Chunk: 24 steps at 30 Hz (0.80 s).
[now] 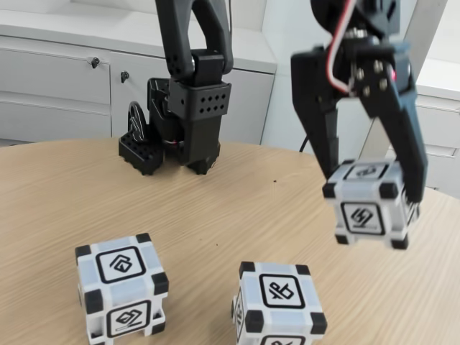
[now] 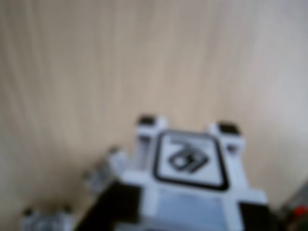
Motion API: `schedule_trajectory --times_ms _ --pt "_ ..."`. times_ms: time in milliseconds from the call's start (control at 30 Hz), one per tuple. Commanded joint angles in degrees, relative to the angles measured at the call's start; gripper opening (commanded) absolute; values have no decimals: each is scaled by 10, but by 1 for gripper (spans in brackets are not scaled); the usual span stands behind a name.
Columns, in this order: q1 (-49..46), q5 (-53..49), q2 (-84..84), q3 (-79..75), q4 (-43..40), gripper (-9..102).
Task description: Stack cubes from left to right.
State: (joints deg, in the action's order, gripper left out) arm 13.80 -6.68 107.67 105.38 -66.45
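Wooden table (image 1: 237, 194) is carrying two of the cubes in the fixed view, while we are pinching the third in our gripper (image 1: 370, 205) at the right, clear of the surface. Our two black fingers are pressing the held cube (image 1: 368, 203) from its left and right sides; it is hanging slightly tilted, one symbol face turned toward the camera and another facing up. Being equal on all sides, it is showing no long axis. At the lower left the left cube (image 1: 121, 296) is sitting flat on the wood, and the middle cube (image 1: 279, 307) is sitting near it at the bottom edge, the two well apart from each other. Behind them the arm base (image 1: 183, 115) is standing. In the wrist view the held cube (image 2: 192, 166) is appearing blurred, over bare wood (image 2: 96, 62).
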Motion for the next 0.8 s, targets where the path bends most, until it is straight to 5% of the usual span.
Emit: schedule_trajectory --times_ms 0,767 --pt "-41 10 49 -13 3 21" --pt "-327 61 82 -11 4 21"
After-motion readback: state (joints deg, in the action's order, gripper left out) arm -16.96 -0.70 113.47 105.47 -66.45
